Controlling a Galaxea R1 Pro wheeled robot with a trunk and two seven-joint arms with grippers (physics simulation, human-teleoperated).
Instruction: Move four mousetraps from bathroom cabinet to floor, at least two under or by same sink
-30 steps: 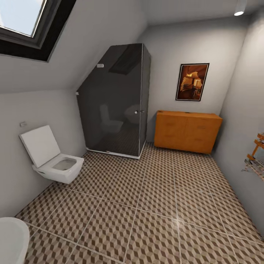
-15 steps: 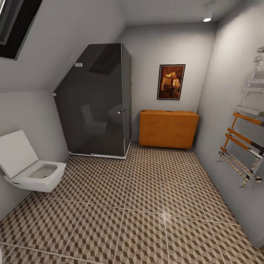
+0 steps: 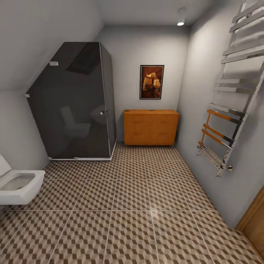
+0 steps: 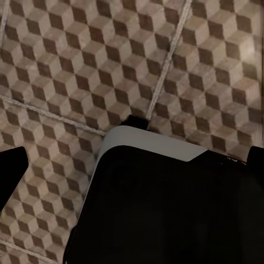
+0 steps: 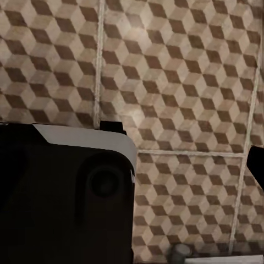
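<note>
The orange-brown cabinet (image 3: pixel 151 127) stands against the far wall in the head view, right of a dark glass shower. The mousetraps are too small to make out from here, and the bathroom sink is out of view. The cube-patterned bathroom floor (image 3: pixel 132 205) stretches from me to the cabinet. In the left wrist view, my left gripper (image 4: pixel 132 165) hangs open over the floor and my own base, dark fingertips (image 4: pixel 11 170) at both edges. My right gripper (image 5: pixel 132 165) is open too; one fingertip (image 5: pixel 257 165) shows at the edge, the other is lost against my dark base.
The dark glass shower cabin (image 3: pixel 73 106) fills the back left corner. A white wall-hung toilet (image 3: pixel 18 185) juts out at the left. A chrome towel rail (image 3: pixel 227 110) hangs on the right wall, a wooden door edge (image 3: pixel 255 220) below it. A picture (image 3: pixel 151 82) hangs above the cabinet.
The camera has swung to the right: toilet and shower slid left, the window left the picture, the towel rail and door edge came in at right. Nothing in the room moved.
</note>
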